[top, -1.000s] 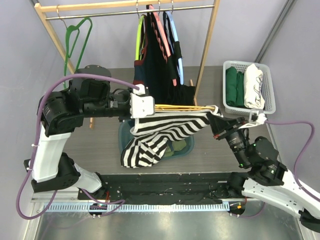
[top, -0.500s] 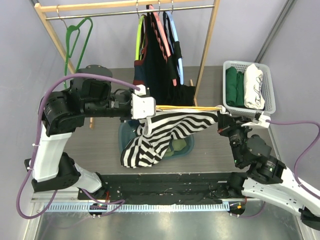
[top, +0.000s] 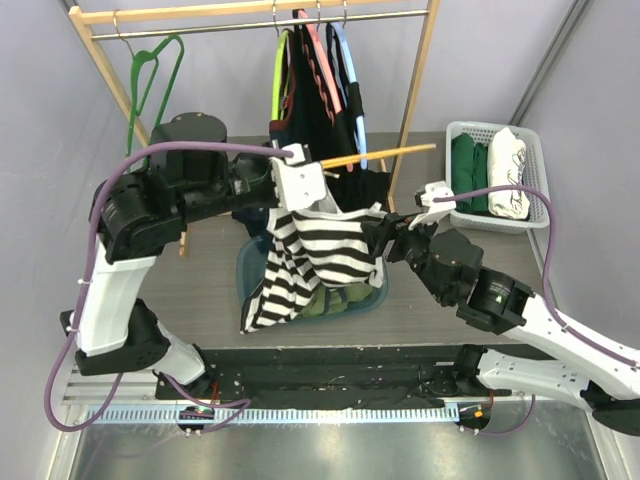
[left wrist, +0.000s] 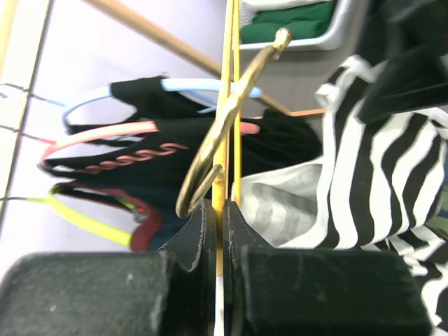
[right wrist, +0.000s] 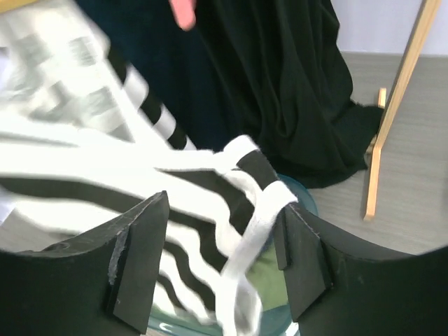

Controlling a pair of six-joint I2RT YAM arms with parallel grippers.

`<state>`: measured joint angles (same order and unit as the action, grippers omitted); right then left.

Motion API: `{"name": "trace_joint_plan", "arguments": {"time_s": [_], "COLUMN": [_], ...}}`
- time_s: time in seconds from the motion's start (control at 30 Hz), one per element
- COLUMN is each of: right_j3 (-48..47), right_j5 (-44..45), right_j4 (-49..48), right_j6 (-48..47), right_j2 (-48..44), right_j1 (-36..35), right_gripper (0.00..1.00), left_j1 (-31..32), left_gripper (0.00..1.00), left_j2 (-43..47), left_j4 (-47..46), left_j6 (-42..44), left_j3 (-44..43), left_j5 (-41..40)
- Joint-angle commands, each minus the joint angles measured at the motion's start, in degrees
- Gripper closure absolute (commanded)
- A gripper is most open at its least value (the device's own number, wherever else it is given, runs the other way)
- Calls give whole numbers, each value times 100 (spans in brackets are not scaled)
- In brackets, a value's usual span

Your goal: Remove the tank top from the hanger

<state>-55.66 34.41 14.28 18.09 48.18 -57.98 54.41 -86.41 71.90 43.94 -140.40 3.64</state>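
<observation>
— Where is the top [top: 320,245] to be found?

— It is seen bunched beneath the left gripper [top: 312,170] and draped down over the bin [top: 245,272], in front of the rack [top: 416,90]. One arm of the hanger [top: 385,154] is bare and is pointed up and to the right, toward the basket [top: 480,124]. Whether the cloth is caught on the other arm cannot be told, since that end is hidden by the gripper.

— How is the hanger held?

— It is pinched by the left jaws, which are pressed together on its yellow bar just below the brass hook [left wrist: 203,157]. In the left wrist view, nothing but the bar is seen between the fingers [left wrist: 199,231].

— And the right gripper [right wrist: 220,259]?

— Its jaws are spread wide. A strap [right wrist: 262,213] of the top is seen lying between them, close against one finger, but it is not clamped. Whether the finger is actually touched by it cannot be told. From above, this gripper is found at the top's right edge, over the bin.

— What else is shown?

— Dark garments are hung on the rack behind the top, and folded clothes are kept in the basket, well apart from both grippers.
</observation>
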Motion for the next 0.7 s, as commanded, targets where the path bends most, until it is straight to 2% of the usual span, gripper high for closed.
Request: {"name": "trace_joint_plan", "arguments": {"time_s": [0.0, 0.1, 0.23, 0.43, 0.53, 0.67], "right_j3": [-648, -710, -963, -1911, -2517, -3459], "right_j5": [-339, -532, -795, -2384, -2869, -3072], "right_j4": [-66, 109, 934, 1981, 2499, 3159], "right_j6": [-648, -692, -640, -973, -1289, -1781], "right_j2": [-283, -406, -485, -486, -118, 646], "right_j1": [6, 6, 6, 6, 6, 6], "right_gripper": [32, 30, 25, 19, 18, 8], "left_j1": [-1, 8, -1, -10, -10, -10], "left_gripper": [100, 100, 100, 100, 100, 100], "left_j2": [-130, 185, 572, 678, 766, 652], "left_j4": [-1230, -1416, -1188, -256, -317, -159], "left_j6": [422, 343, 229, -149, -281, -430], "left_j3": [-137, 354, 1031, 1225, 1498, 1410], "left_j5": [-1049, -1094, -1014, -400, -162, 40]}}
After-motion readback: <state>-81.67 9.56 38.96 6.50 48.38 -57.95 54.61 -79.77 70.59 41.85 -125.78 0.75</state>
